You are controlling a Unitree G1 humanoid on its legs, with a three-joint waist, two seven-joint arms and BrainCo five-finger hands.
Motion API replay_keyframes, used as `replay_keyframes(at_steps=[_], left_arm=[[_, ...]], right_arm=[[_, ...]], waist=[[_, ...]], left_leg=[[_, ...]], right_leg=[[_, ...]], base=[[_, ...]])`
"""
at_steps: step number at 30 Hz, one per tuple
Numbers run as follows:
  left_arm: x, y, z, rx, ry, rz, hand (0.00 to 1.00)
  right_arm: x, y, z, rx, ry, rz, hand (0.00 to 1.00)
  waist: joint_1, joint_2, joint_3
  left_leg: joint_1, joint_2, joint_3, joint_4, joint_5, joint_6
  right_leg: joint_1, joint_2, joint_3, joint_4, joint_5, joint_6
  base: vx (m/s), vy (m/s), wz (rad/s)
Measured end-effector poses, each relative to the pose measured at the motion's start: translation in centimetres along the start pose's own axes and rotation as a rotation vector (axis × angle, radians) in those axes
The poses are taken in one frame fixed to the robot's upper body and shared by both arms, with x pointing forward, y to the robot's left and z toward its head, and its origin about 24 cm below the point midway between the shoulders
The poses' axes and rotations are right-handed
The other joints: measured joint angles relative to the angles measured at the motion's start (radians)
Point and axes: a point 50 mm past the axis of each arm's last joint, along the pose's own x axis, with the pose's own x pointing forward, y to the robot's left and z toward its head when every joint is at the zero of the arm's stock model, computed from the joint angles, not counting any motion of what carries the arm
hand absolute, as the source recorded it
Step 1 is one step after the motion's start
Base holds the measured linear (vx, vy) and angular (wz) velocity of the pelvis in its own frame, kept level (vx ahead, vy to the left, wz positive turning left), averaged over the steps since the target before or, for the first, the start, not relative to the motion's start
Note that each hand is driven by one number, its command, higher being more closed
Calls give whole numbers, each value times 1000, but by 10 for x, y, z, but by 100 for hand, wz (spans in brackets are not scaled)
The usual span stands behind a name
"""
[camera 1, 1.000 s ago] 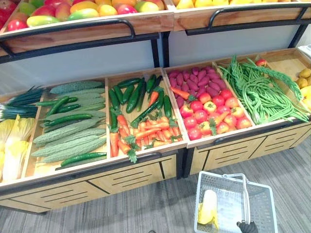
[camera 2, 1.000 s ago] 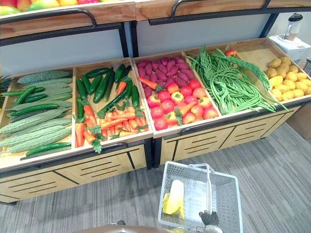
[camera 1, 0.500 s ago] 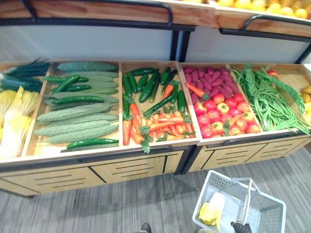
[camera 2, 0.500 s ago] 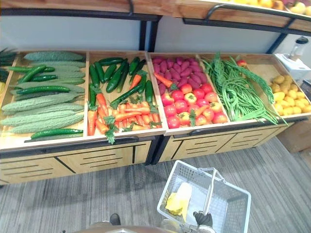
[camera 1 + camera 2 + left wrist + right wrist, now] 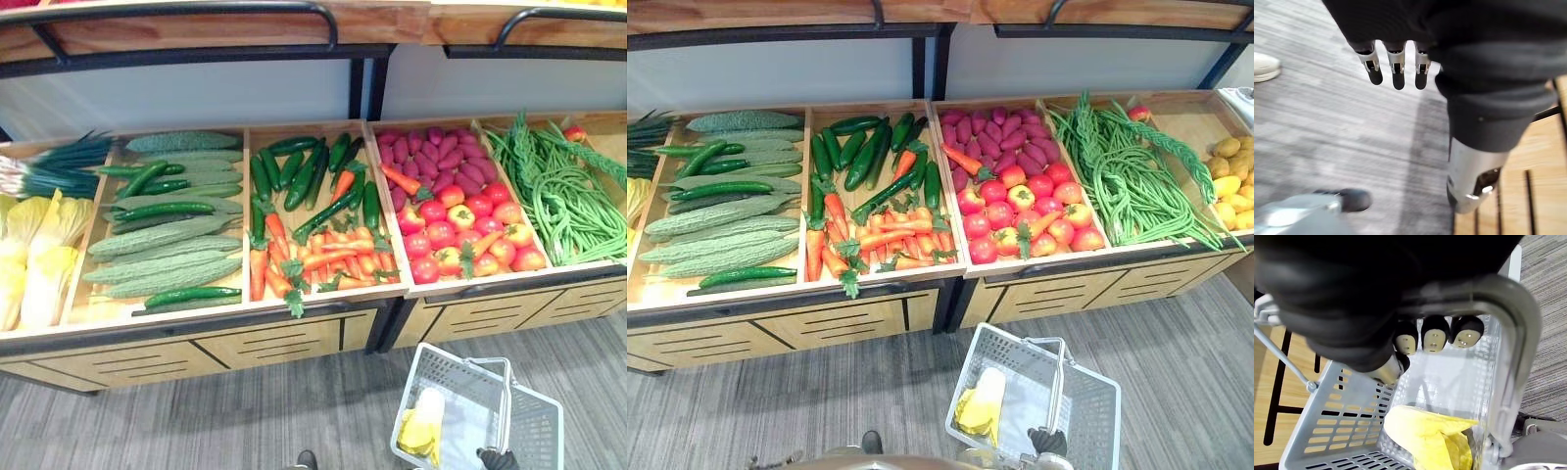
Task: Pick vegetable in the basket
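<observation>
**Basket held, one vegetable inside**

The fingers (image 5: 1433, 339) of the right hand (image 5: 1347, 303) are curled round the handle (image 5: 1520, 357) of a grey basket (image 5: 1097, 416). One yellow cabbage (image 5: 983, 399) is laid inside. The left hand (image 5: 1400, 24) is hung with straight fingers (image 5: 1397, 71), nothing held, above the floor (image 5: 1327, 122). Beyond is a shelf (image 5: 852, 323) stocked with carrots (image 5: 877, 240), cucumbers (image 5: 862, 162) and beans (image 5: 1127, 186).

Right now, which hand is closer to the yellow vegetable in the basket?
Right. The right hand grips the basket handle just above the yellow vegetable; the left hand hangs open over the floor beside the wooden stand.
</observation>
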Motion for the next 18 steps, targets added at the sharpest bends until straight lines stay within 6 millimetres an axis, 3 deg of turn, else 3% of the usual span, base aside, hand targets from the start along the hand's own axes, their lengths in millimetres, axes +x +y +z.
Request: replay_keyframes(at_steps=[3,4,5,7,10,13,18], left_arm=[[-3,-6,86,-63,-384,129,0],[-6,-6,100,-60,-457,153,0],[-16,-3,131,-51,-633,207,0],[-27,5,163,-38,-828,271,0],[-42,25,197,14,-1101,367,0],[-50,35,216,120,-1278,391,0],[-63,19,241,358,-1505,260,0]], right_arm=[[0,3,3,-13,-14,13,100],[0,3,3,-12,-15,13,100],[-1,3,1,-5,-13,12,100],[-2,0,-3,3,-9,3,100],[-5,-5,-8,12,-6,-15,100],[-5,-6,-9,14,-13,-17,100],[-5,-5,-3,0,-49,-2,100]], waist=[[-1,-1,2],[-3,0,2],[-4,3,2],[-6,7,0],[-7,12,-3],[-11,12,-3],[-13,14,-4]], left_leg=[[-25,0,-5,0,14,3],[-25,0,-6,0,15,4],[-24,-1,-6,0,14,3],[-25,-3,-6,0,13,2],[-39,-3,-5,0,12,3],[-38,-2,1,0,9,1],[-33,5,36,5,2,-8]], right_leg=[[-23,0,-1,2,-10,-5],[-23,0,-1,3,-13,-9],[-23,-1,-1,5,-21,-8],[-24,-3,-1,4,-25,-5],[-36,-3,0,2,-26,-5],[-35,-1,7,-1,-24,-3],[-43,8,49,-2,-23,-3]], base=[[-89,-33,4],[-84,-20,3],[-58,-9,1],[-16,-1,1],[30,-2,0],[74,-8,-2],[98,-11,-16]])
